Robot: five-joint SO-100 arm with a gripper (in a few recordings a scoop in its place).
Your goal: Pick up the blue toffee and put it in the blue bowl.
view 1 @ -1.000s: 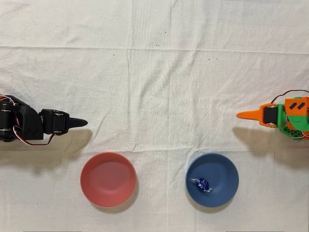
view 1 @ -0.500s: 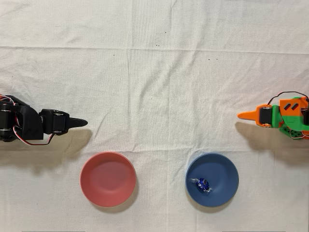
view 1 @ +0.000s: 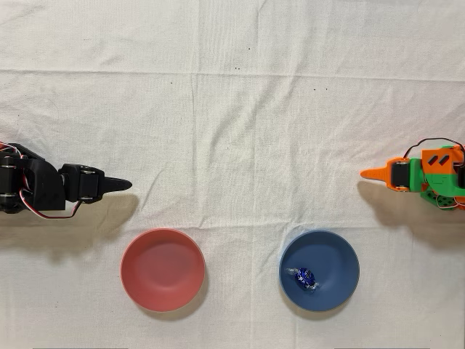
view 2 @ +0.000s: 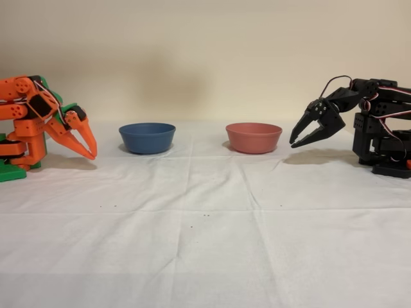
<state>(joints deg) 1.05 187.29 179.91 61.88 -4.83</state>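
I am looking down on a creased white cloth [view 1: 240, 123] that is covering the whole table. In the overhead view the pinkish-red bowl [view 1: 162, 270] is sitting at lower left and the blue bowl [view 1: 320, 270] at lower right, well apart from each other. The idle black arm [view 1: 51, 189] is lying at the left edge, its tip pointing toward the middle. Nothing is lying on the cloth between my arm and the blue bowl.

I am seeing my gripper [view 1: 372, 174] at the right edge of the overhead view, above and to the right of the blue bowl and apart from it. In the fixed view the gripper [view 2: 92, 153] is hanging at the left, tips pointing down toward the cloth, just beside the blue bowl [view 2: 147, 138] but not touching it. The two orange fingers [view 2: 82, 133] are meeting at their tips, and they are holding nothing.

The blue toffee [view 1: 306, 276] is resting inside the blue bowl, left of its centre, clear of my fingers.
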